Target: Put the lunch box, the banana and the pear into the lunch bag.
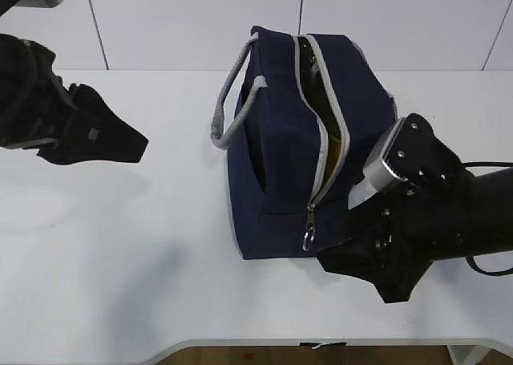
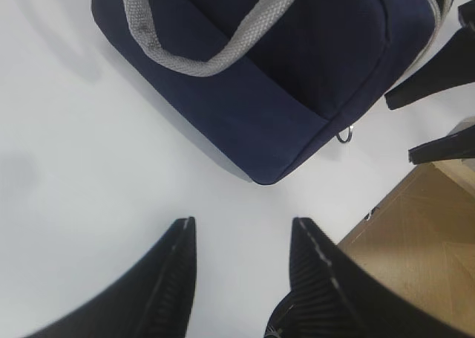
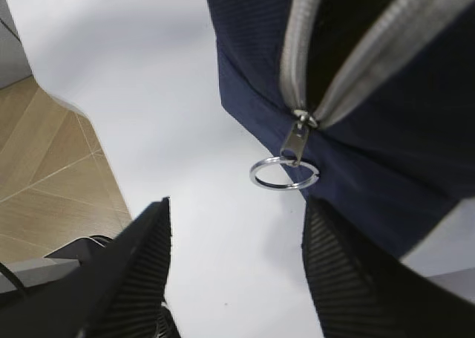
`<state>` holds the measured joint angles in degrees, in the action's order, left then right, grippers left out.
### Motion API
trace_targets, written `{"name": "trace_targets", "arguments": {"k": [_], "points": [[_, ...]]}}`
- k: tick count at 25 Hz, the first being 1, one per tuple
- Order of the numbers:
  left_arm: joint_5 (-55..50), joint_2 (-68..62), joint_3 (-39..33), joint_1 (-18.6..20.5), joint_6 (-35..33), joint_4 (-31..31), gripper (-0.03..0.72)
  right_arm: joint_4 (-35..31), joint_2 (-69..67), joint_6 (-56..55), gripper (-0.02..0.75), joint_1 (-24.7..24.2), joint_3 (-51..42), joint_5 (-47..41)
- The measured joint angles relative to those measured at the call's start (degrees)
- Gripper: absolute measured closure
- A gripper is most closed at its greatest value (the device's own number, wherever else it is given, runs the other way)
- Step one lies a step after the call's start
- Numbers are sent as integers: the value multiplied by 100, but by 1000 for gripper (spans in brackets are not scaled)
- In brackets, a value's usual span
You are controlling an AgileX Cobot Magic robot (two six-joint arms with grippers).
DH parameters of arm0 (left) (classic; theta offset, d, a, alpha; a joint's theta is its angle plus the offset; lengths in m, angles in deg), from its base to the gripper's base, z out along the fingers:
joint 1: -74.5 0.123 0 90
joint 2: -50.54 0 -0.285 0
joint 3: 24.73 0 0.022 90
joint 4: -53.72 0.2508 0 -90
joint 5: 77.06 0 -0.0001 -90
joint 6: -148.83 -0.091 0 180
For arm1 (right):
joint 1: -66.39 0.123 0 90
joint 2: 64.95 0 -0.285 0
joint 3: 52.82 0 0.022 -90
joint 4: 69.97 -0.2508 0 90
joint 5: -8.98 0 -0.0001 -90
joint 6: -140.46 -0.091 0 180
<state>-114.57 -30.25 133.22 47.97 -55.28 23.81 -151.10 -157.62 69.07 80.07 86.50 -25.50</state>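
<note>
The navy lunch bag (image 1: 280, 156) stands mid-table with its grey zipper open along the top. Through the opening I see a yellow patch (image 1: 337, 144) and something olive-green; I cannot tell which items they are. No lunch box, banana or pear lies on the table. The metal ring pull (image 1: 309, 238) hangs at the bag's near end and also shows in the right wrist view (image 3: 284, 174). My right gripper (image 3: 236, 204) is open and empty, just short of the ring, low by the bag's near right corner (image 1: 353, 261). My left gripper (image 2: 243, 223) is open and empty, well left of the bag (image 1: 132, 144).
The white table (image 1: 120, 261) ends at a front edge close to the bag's near end. Wooden floor (image 2: 415, 234) shows beyond it, also in the right wrist view (image 3: 52, 174). A grey webbing handle (image 2: 200, 52) hangs on the bag's left side.
</note>
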Motion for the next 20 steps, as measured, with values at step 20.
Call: {"name": "trace_targets", "arguments": {"k": [20], "points": [[-57, 0, 0, 0, -10, -59, 370, -1985, -1021, 2761, 274, 0, 0, -64]]}}
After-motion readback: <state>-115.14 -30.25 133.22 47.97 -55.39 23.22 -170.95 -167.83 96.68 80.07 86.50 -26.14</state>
